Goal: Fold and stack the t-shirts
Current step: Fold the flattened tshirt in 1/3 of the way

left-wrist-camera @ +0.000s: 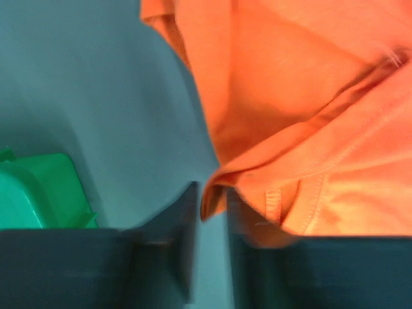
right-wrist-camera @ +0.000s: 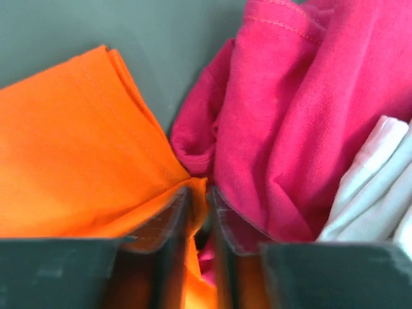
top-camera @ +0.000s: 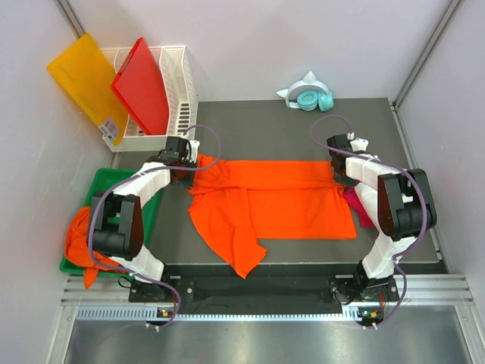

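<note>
On the dark table [top-camera: 258, 121], an orange shirt [top-camera: 288, 201] lies spread between the two arms. Its far edge is pulled into a straight band from gripper to gripper, and its near left corner trails toward the table's front edge.

The left gripper [top-camera: 184, 168] sits at the shirt's far left corner. In the left wrist view, its fingers stand a narrow way apart [left-wrist-camera: 211, 206] with a folded hem of the orange shirt [left-wrist-camera: 302, 129] at their tips. The picture is blurred, and I cannot tell whether the cloth is pinched or lying loose.

The right gripper [top-camera: 339, 168] sits at the far right corner. In its wrist view, the fingers are also only slightly parted [right-wrist-camera: 199, 199], with a fold of the orange shirt [right-wrist-camera: 71, 161] running into the gap. Whether it is clamped I cannot tell. Just beside it on the right is a crumpled magenta shirt [right-wrist-camera: 283, 129], touching the orange one, with a white shirt [right-wrist-camera: 373, 187] against its far side. From above, the magenta shirt [top-camera: 355, 203] shows at the orange shirt's right edge, partly under the right arm.

Left of the table is a green bin [top-camera: 106, 180], also in the left wrist view [left-wrist-camera: 38, 193], with more orange cloth [top-camera: 79, 235] spilling over its left rim. Behind it, a white basket [top-camera: 182, 83] holds a red board [top-camera: 142, 83] and a yellow board [top-camera: 83, 80]. Headphones [top-camera: 307, 97] stand at the table's far edge.
</note>
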{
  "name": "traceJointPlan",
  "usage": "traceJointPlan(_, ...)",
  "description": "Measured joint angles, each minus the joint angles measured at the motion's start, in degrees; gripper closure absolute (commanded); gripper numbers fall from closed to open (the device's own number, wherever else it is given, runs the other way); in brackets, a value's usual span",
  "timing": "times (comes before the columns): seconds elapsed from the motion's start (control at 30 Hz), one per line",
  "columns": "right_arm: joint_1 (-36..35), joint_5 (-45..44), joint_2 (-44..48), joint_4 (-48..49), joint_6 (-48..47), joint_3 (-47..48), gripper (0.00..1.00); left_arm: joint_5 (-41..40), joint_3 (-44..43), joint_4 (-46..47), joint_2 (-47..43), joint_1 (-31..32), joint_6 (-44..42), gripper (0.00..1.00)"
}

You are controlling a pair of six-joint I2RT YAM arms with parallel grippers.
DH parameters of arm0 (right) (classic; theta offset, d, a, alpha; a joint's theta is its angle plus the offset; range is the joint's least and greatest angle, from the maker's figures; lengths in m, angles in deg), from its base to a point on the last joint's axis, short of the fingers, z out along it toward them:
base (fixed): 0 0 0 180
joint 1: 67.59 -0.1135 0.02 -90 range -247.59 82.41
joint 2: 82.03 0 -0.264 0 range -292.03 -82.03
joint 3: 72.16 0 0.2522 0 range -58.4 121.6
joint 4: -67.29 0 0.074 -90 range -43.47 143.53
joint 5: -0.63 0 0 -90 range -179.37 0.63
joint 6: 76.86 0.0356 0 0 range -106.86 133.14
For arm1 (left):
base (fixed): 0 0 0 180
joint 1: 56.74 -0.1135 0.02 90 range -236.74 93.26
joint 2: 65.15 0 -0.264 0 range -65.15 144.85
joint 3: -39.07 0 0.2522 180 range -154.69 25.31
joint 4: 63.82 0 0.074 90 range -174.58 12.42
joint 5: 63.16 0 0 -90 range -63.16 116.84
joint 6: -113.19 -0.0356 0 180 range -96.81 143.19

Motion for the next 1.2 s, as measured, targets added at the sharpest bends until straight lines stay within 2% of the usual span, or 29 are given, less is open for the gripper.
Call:
traceJointPlan(0.03,0.0,0.1,0.2,0.1,0.1,0.0,0.58,0.8,0.0,0.0,-0.3,0.0,-0.1,0.53)
traceJointPlan(0.13,0.0,1.8,2.5,0.8,-0.7,0.1,0.41,2.6,-0.6,-0.7,-2.8,-0.1,-0.1,0.50)
traceJointPlan(0.2,-0.2,2.7,4.0,0.5,-1.2,1.3,0.39,4.1,-2.8,-1.4,-4.5,-0.1,0.2,0.51)
traceJointPlan(0.23,-0.3,2.9,4.3,0.4,-1.5,2.3,0.39,4.7,-4.3,-1.5,-5.0,-0.1,0.5,0.58)
traceJointPlan(0.3,-0.8,3.8,4.3,0.6,-2.2,5.2,0.47,5.8,-7.7,-1.2,-5.2,0.0,1.1,0.67)
traceJointPlan(0.33,-1.3,4.4,4.3,1.0,-2.7,6.6,0.62,6.4,-9.3,-0.6,-5.2,-0.1,1.4,0.83)
traceJointPlan(0.37,-1.7,5.0,4.3,1.4,-3.0,7.5,0.72,6.8,-10.6,0.0,-4.8,-0.1,1.7,0.90)
traceJointPlan(0.43,-2.4,6.8,4.2,2.4,-3.9,8.9,0.95,7.5,-13.1,0.6,-3.3,0.0,2.5,0.98)
traceJointPlan(0.6,-3.7,11.0,-0.2,4.8,-4.3,11.5,0.98,8.1,-17.7,1.8,6.7,0.8,3.0,1.00)
traceJointPlan(0.77,-4.4,13.4,-7.4,5.0,-4.3,12.7,0.99,8.3,-18.1,0.8,15.9,1.4,3.3,1.00)
traceJointPlan(1.03,-5.2,14.7,-11.8,4.3,-4.4,16.4,0.99,8.4,-19.7,0.2,19.2,1.9,3.5,1.00)
traceJointPlan(1.2,-5.2,15.3,-15.4,3.0,-4.3,20.5,0.99,7.4,-24.7,-1.0,24.1,2.5,3.5,1.00)
